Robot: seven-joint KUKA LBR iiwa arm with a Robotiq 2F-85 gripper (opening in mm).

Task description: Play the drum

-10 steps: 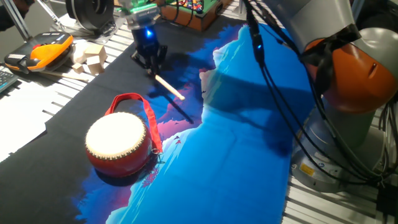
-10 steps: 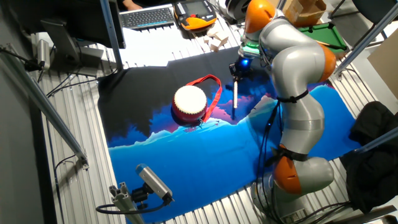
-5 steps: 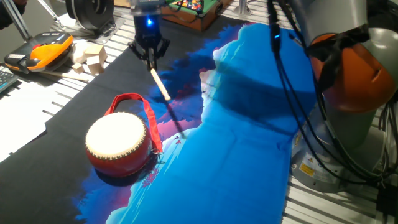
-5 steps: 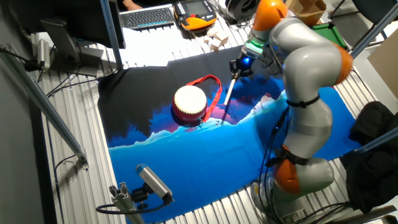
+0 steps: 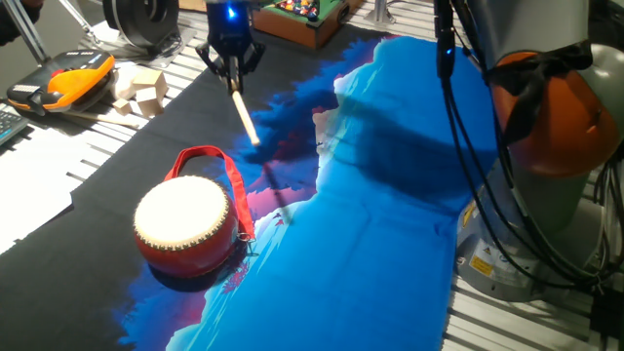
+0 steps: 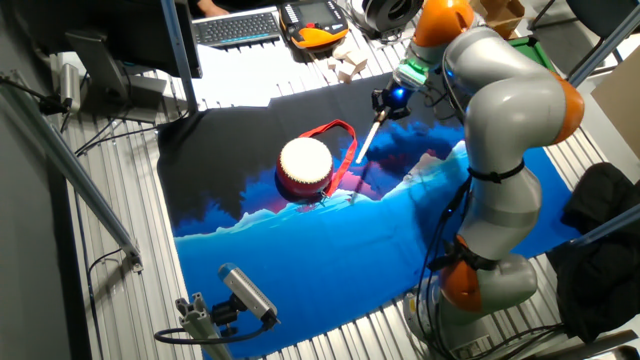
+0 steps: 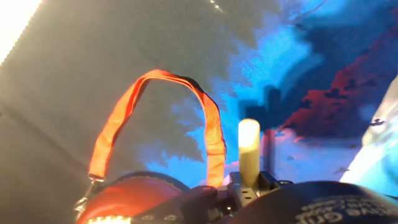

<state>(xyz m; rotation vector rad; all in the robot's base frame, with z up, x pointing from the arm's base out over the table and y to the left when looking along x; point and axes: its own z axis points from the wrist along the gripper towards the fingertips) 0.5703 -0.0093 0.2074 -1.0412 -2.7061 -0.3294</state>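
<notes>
The drum (image 5: pixel 187 224) has a red body, a cream-white skin top and a red strap loop (image 5: pixel 216 166); it stands on the dark part of the cloth. It also shows in the other fixed view (image 6: pixel 304 168) and at the bottom left of the hand view (image 7: pixel 134 198). My gripper (image 5: pixel 232 66) is shut on the thin wooden stick (image 5: pixel 244 119) and holds it in the air, tip slanting down toward the strap, beyond the drum. The stick shows in the other fixed view (image 6: pixel 366 138) and the hand view (image 7: pixel 249 152).
A blue and black cloth (image 5: pixel 370 244) covers the table. Wooden blocks (image 5: pixel 139 88) and an orange handset (image 5: pixel 60 83) lie at the back left. A small billiard toy (image 5: pixel 310 15) stands behind the gripper. The arm's base (image 5: pixel 546 166) stands at the right.
My gripper has lifted the stick off the cloth and risen toward the back; the stick now hangs in the air, pointing down toward the strap. The drum has not moved.
</notes>
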